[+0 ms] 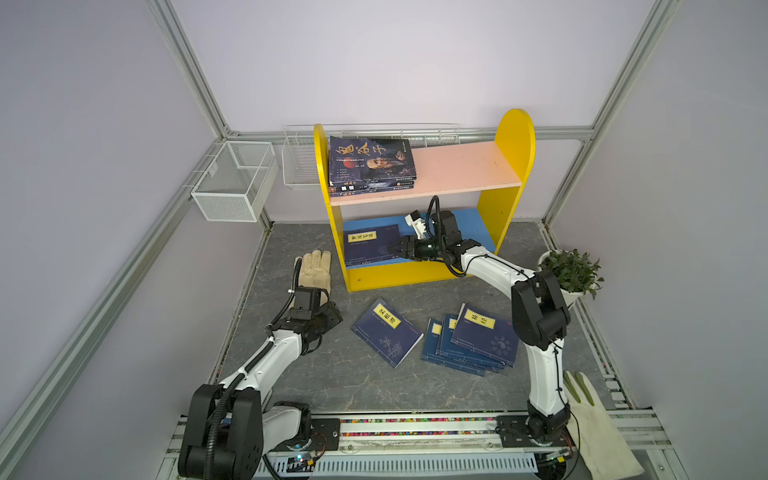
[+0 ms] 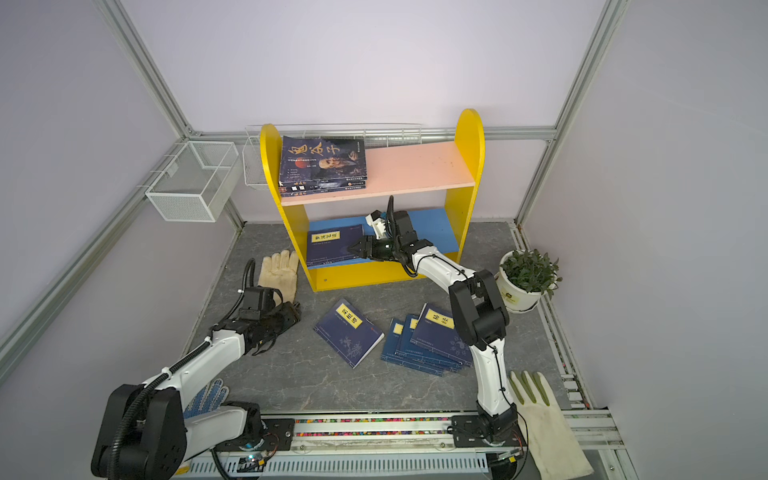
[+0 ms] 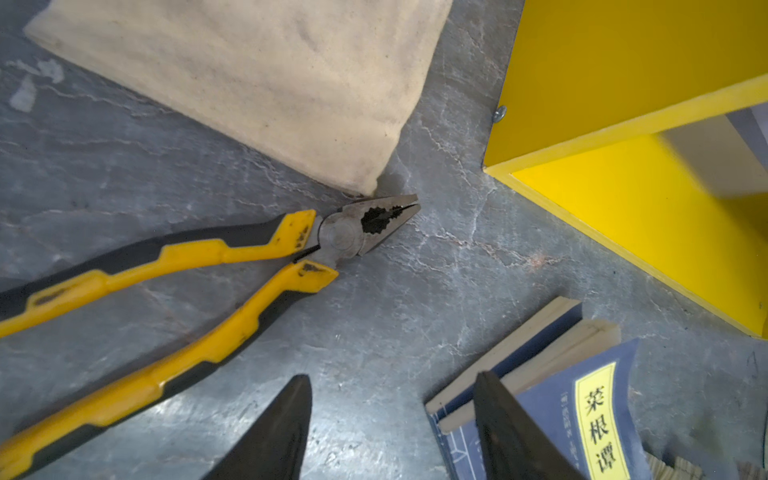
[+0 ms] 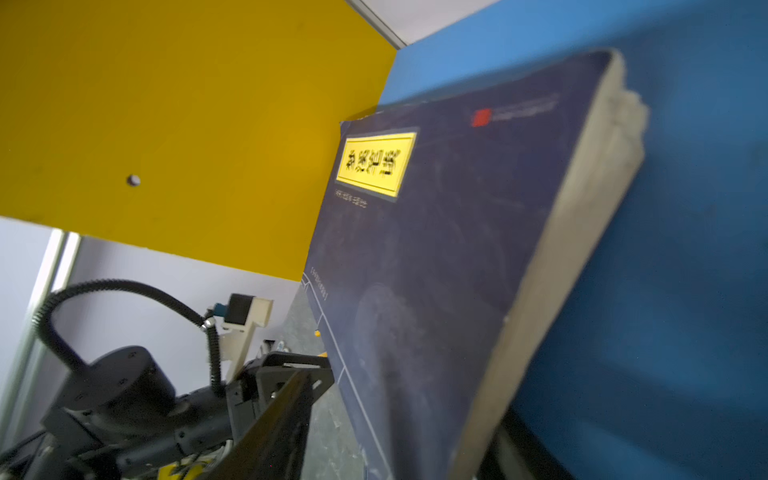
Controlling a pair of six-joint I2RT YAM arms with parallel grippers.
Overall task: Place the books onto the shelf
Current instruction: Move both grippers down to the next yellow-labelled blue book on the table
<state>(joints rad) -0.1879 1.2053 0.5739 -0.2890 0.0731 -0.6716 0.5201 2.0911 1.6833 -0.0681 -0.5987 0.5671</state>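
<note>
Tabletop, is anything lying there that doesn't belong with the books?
Yes, stray clutter: yellow-handled pliers touching a tan glove left of the shelf, a green-fingered glove at front right, and a potted plant at the right edge.

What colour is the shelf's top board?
Pink. The top board shows best in a top view.

I'm standing in a robot lab's test cell. A bare aluminium frame [image 1: 195,75] boxes in the shelf [image 1: 515,137], with plain lilac wall panels [image 1: 395,62] behind it. In front of the shelf, a left arm [image 1: 266,361] and a right arm [image 1: 544,374] are bolted to a metal rail [image 1: 415,428] at the edge of a grey stone-patterned tabletop [image 1: 332,374]. Odd props sit beside the shelf: a wire basket [image 1: 235,180], a potted plant [image 1: 571,270] and a work glove [image 1: 313,270].
</note>
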